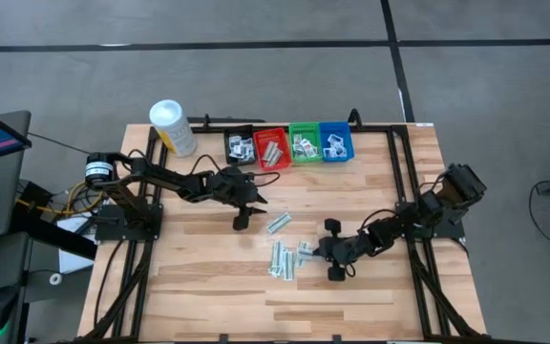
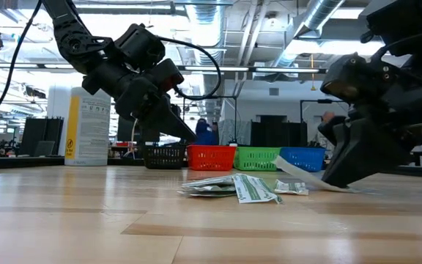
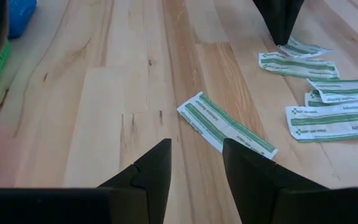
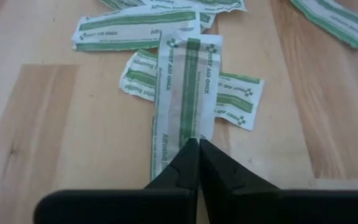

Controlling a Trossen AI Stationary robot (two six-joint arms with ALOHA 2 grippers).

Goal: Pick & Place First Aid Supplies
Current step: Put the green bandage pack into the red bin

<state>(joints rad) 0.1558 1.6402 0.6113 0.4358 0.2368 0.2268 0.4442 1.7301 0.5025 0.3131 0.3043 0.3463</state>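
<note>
right wrist view shows the right gripper (image 4: 198,144) pinched shut on one green-striped strip (image 4: 188,81) atop the pile mid-counter (image 1: 208,277). best lifted straight up so neighbours stay put. left gripper (image 3: 194,163) hangs open near a lone strip (image 3: 224,122).

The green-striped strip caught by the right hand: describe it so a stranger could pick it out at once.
Start at the wooden table, then find the loose pile of pale-green wrapped strips near its middle. At the pile's right edge the right hand is shut on one strip. That strip lies across one other with one end pinched between the fingertips; the rest lie free.
</note>
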